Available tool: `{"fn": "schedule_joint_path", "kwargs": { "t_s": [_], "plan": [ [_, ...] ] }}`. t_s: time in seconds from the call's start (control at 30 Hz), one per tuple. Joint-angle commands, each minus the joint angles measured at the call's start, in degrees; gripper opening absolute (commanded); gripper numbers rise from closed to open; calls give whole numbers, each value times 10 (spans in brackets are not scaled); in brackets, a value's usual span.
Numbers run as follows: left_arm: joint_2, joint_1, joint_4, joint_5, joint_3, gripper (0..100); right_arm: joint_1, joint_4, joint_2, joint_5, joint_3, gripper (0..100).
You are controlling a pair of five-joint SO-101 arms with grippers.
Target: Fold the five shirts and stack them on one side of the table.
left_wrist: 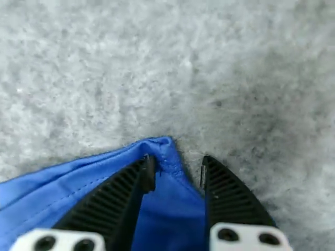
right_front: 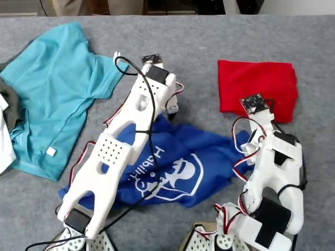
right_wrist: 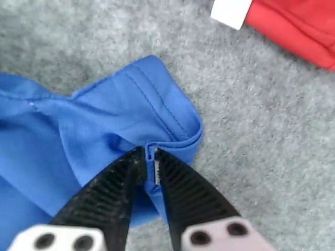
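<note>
While the left gripper [left_wrist: 177, 170] gapes astride a corner of the crumpled blue cloth shirt [left_wrist: 167, 212], the right gripper [right_wrist: 149, 158] pinches its hem.

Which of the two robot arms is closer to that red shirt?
Right. The right gripper pinches an edge of the blue shirt near the red shirt. The left gripper sits at another corner of the blue shirt, farther away.

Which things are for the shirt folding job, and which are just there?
For the job: blue shirt, pinched by the right hand; folded red shirt; teal shirt; white shirt at the edge.
Just there: grey table.
</note>
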Motion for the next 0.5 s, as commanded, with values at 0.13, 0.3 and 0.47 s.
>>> {"fn": "schedule_joint_path", "kwargs": {
  "t_s": [0.13,0.3,0.47],
  "plan": [
    [3,-40,-8,23,-5,103,-9,-10,-4,-6,0,2],
    [6,-48,-8,26,-5,24,-9,-10,-4,-6,0,2],
    [2,-71,-6,48,-5,23,-9,-10,-4,-6,0,2]
  ]
}}
